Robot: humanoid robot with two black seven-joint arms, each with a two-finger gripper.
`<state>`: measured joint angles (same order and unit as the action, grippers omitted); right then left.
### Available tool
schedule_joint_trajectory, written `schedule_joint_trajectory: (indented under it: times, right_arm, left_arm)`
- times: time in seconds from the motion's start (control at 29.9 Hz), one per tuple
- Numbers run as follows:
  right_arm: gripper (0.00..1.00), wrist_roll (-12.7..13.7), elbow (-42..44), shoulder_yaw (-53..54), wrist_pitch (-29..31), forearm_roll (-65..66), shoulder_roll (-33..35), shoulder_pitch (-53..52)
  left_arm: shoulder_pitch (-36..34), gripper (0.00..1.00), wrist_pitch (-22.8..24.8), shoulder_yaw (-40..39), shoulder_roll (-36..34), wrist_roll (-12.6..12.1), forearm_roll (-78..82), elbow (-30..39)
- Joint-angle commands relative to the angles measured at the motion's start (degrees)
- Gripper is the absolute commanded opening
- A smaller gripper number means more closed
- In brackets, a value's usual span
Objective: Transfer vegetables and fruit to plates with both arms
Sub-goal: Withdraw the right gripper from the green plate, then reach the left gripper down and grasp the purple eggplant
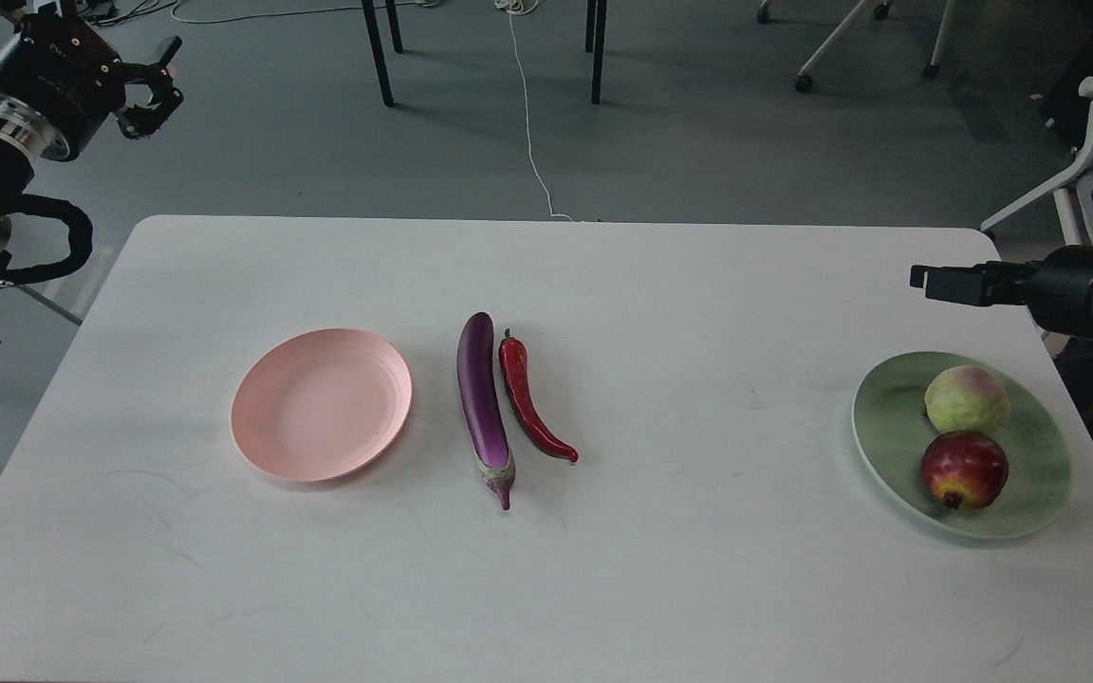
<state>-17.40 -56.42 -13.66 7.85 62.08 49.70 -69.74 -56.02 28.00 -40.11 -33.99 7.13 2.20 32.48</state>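
Pink plate [321,405] sits empty mid-left for the eggplant [482,398] and chili [527,398]; left gripper [159,83] spread upper left, right gripper [945,282] can't tell.

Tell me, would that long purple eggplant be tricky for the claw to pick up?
Probably a little. The eggplant looks glossy, so its skin may slip between fingers. Its long rounded body lies flat on the table and could roll sideways if nudged, perhaps against the red chili close beside it. It appears stiff, not floppy.
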Motion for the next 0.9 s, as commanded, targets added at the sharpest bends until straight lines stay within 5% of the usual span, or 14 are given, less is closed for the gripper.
schedule_joint_trajectory:
  times: [0.0, 0.5, 0.87]
  right_arm:
    - [0.98, -0.09, 5.08, 3.46, -0.03, -10.38, -4.96, 0.13]
    - [0.98, -0.27, 15.02, 27.35, 0.32, -41.85, -16.38, 10.31]
    - [0.98, -0.27, 17.57, 48.80, 8.84, -59.52, -18.24, 19.54]
  left_arm:
    - [-0.06, 0.99, 0.00, 4.50, -3.27, -0.18, 1.32, 7.05]
    - [0.03, 0.99, 0.00, 7.59, -6.97, -0.36, 36.01, 37.02]
    - [-0.05, 0.99, 0.00, 17.60, -3.45, -0.80, 73.19, 49.87]
